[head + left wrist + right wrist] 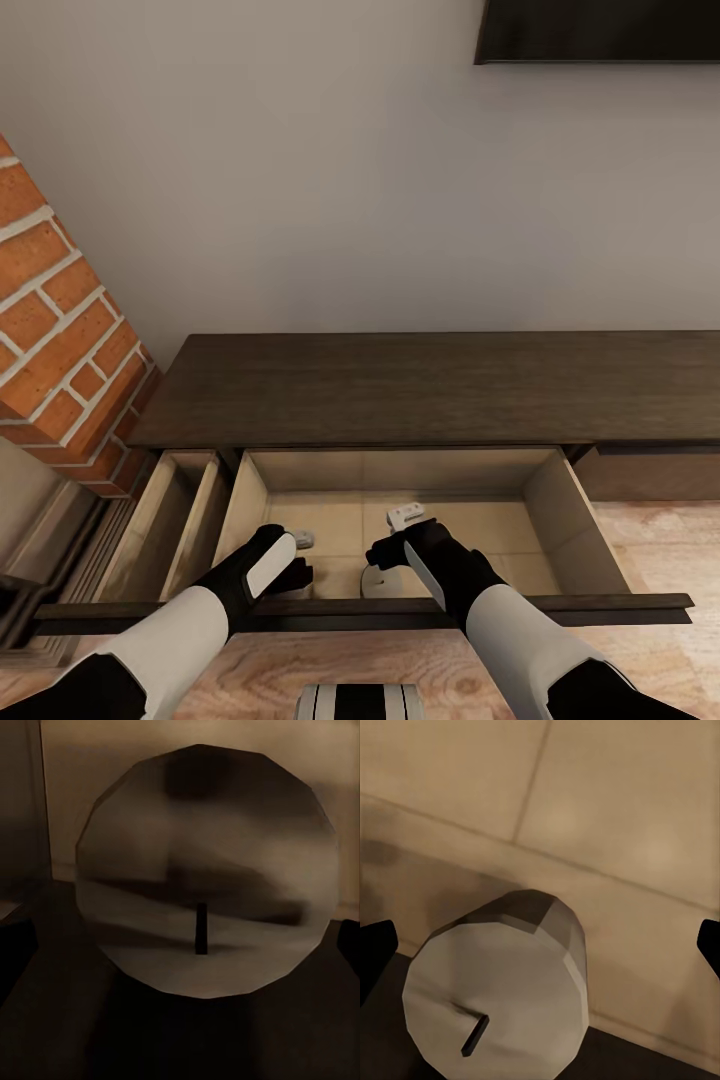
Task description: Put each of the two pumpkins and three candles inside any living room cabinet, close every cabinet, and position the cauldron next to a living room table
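Brick fireplace (60, 330) at far left, beside dark cabinet (430, 390) with wide drawer (560, 500) pulled out. Left gripper (290, 570) lowered into drawer; fingertips (15, 952) spread wide apart, gripping nothing, pale candle (206, 870) close in front, black wick visible. Right gripper (385, 560) also inside drawer, fingertips (375, 952) held wide, empty, second candle (499, 997) lying on drawer floor between them

White forearms, black wrists with white panels, striped base below.
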Tool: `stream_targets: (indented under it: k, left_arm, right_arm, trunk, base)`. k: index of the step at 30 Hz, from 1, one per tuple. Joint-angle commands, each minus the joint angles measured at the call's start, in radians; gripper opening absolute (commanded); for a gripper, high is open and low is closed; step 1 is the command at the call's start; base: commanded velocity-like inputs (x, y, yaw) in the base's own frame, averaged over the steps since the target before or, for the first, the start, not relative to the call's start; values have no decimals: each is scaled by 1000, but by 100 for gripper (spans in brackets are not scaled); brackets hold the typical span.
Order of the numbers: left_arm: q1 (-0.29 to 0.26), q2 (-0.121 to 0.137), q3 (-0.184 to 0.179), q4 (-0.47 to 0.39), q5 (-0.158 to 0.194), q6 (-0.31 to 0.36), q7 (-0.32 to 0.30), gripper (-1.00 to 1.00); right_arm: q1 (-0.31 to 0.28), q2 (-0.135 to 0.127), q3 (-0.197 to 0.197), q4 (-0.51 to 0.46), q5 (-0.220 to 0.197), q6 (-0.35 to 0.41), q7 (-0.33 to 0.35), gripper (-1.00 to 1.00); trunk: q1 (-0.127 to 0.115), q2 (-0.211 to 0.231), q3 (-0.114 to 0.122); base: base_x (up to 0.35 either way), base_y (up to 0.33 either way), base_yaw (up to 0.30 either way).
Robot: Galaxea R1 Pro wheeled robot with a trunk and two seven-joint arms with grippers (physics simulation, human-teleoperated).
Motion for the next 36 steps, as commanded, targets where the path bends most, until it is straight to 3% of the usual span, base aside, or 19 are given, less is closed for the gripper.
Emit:
stream_targets:
  k: [1, 13, 24, 36]
  left_arm:
    - [0, 0, 0, 0, 0, 0, 0, 100]
    - [-1, 1, -2, -35, -3, 5, 9, 100]
    - [-3, 6, -5, -163, 1, 23, 54, 100]
    - [-3, 5, -2, -185, 5, 25, 89, 100]
  right_arm:
    - [0, 0, 0, 0, 0, 0, 0, 100]
    - [-1, 0, 0, -1, 0, 0, 1, 100]
    - [-1, 0, 0, -18, 0, 5, 1, 100]
    - [-1, 0, -1, -24, 0, 6, 1, 100]
  trunk:
    - [0, 0, 0]
    - [0, 0, 0]
    - [0, 0, 0]
    - [-46, 84, 38]
  base:
    - [0, 0, 0]
    - [0, 0, 0]
    - [0, 0, 0]
    - [0, 0, 0]
